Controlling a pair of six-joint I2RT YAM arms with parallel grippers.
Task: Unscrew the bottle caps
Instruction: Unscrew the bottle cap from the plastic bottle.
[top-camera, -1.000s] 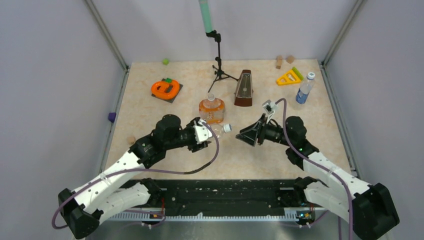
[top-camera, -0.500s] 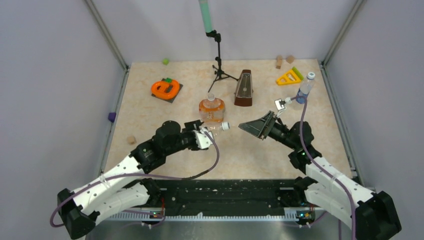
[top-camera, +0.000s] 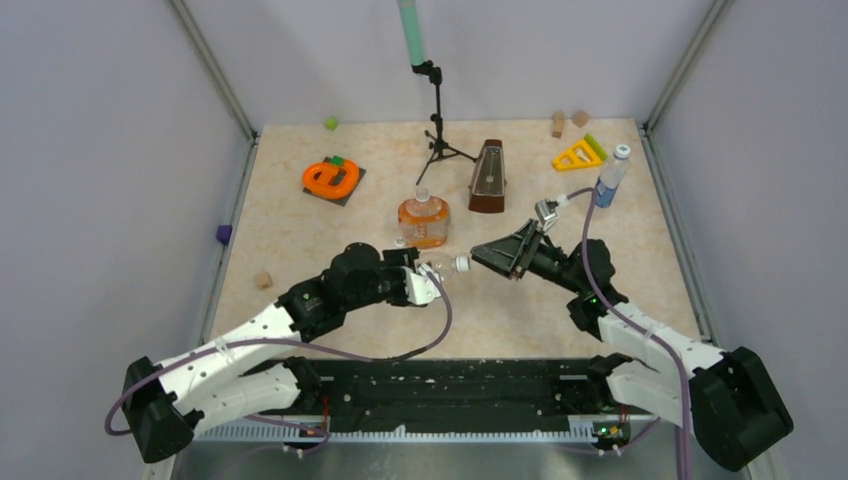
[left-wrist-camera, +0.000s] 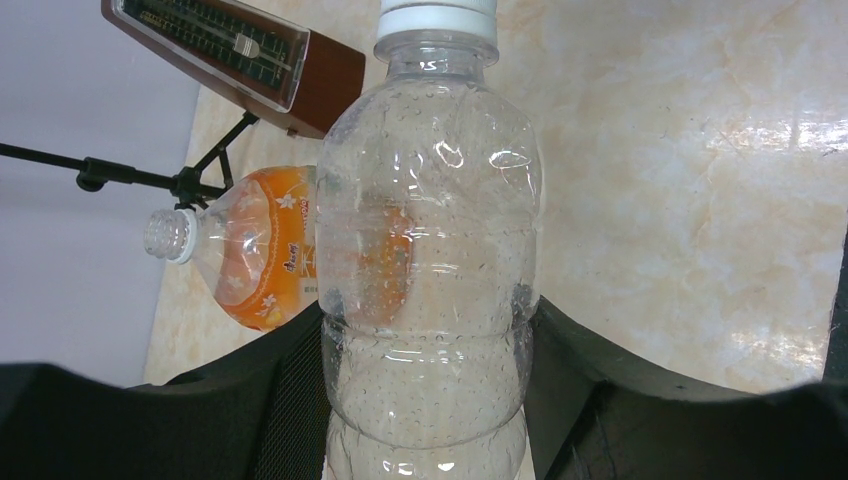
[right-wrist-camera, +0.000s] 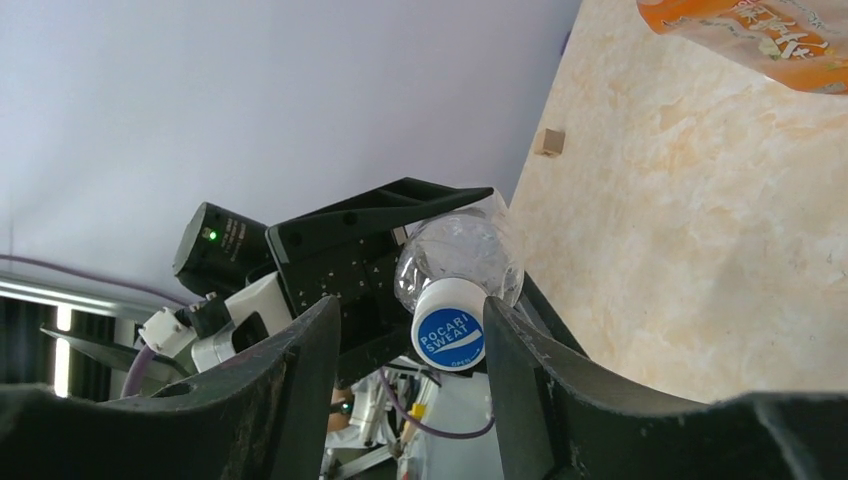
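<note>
Clear bottle (left-wrist-camera: 430, 250) is held up on its side above the middle of the bench (top-camera: 300, 230), clamped round its body by the left pincer (top-camera: 425, 275). The right pincer (right-wrist-camera: 410, 320) stands part open, holding nothing, its fingertips just short of the white Pocari Sweat cap (right-wrist-camera: 448, 338).

A brown metronome (top-camera: 488, 177) is standing on the marbled table (top-camera: 640, 250), just beside a black tripod stand (top-camera: 437, 135) that is holding up a green tube (top-camera: 410, 30). An orange @-shaped piece (top-camera: 331, 177) is lying on a dark square at the back left. A yellow triangle (top-camera: 577, 156) is touching a green stick (top-camera: 596, 146) at the back right, near two wooden blocks (top-camera: 557, 124).
</note>
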